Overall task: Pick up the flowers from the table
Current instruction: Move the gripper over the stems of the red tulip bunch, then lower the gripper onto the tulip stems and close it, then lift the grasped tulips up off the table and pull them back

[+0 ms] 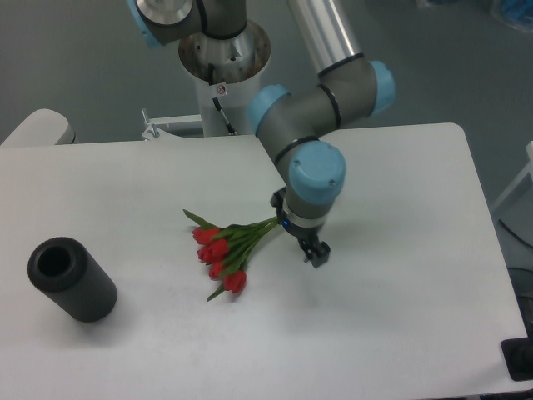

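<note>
The single fixed camera looks down on a large flat white matte table (125,183) with rounded corners, and near its middle lies 1 small bunch of red tulips with green leaves and long thin green stems (223,251), the heads pointing toward the near edge and the stems running up and right toward the far right corner. I count about 5 red heads, though they overlap and the count is not sure. The grey and light-blue arm's 2-finger black gripper (316,254) hangs just beside the stem end of the bunch, slightly to its right; the wrist hides the very tips of the stems, and whether the gripper touches them cannot be told. Its jaws are seen end-on and too small to judge, so how far open they stand is unclear, and nothing visibly sits between them. Judged from looks, the flowers should be very light, soft and easily crushed, with limp heads that would droop; the bound stems, where they gather together, look the best place to take hold, with a gentle squeeze. Near the left edge, well apart, lies 1 black hollow cylinder (72,279).
</note>
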Available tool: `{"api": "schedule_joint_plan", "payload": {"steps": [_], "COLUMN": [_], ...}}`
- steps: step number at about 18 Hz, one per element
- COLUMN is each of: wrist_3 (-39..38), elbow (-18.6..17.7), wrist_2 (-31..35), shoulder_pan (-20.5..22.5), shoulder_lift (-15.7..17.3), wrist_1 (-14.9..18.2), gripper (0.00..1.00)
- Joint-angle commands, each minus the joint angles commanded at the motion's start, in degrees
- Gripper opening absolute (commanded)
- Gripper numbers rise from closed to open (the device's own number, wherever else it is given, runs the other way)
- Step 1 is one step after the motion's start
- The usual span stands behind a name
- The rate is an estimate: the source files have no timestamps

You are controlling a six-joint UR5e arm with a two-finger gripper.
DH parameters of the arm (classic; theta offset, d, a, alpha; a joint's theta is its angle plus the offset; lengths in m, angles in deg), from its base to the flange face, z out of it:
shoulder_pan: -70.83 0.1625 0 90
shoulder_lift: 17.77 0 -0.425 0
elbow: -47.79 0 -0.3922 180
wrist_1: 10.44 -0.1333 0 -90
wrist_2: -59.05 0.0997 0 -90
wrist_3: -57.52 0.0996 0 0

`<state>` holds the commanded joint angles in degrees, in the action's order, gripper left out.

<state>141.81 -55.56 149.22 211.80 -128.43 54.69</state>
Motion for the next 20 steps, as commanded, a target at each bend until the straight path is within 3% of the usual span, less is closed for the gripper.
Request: {"api": "schedule_joint_plan", "payload": {"steps": [2,6,8,12,14,18,20], "wrist_3": [-2.5,-7.1,-7.0,-7.1,-7.1,-7.3,-7.1], "elbow": [-1.9,-5.2,-6.4,-7.5,-7.4,-6.0,-4.8], "wrist_2": [0.0,0.5,0.5,0.7,0.7,1.0,1.1], "shoulder_pan": [-2.3,-4.9,-4.9,-5.0,-5.0,-5.0,-4.4], "shoulder_lift": [0.6,0.1,-0.1,-0.2,-0.3,-0.8,-0.8], "wrist_1": [-0.8,-8.9,-10.1,-10.0,-10.0,-9.6,-9.5], "gripper": [1.00,1.00,1.00,0.43,0.31,0.18,0.04]}}
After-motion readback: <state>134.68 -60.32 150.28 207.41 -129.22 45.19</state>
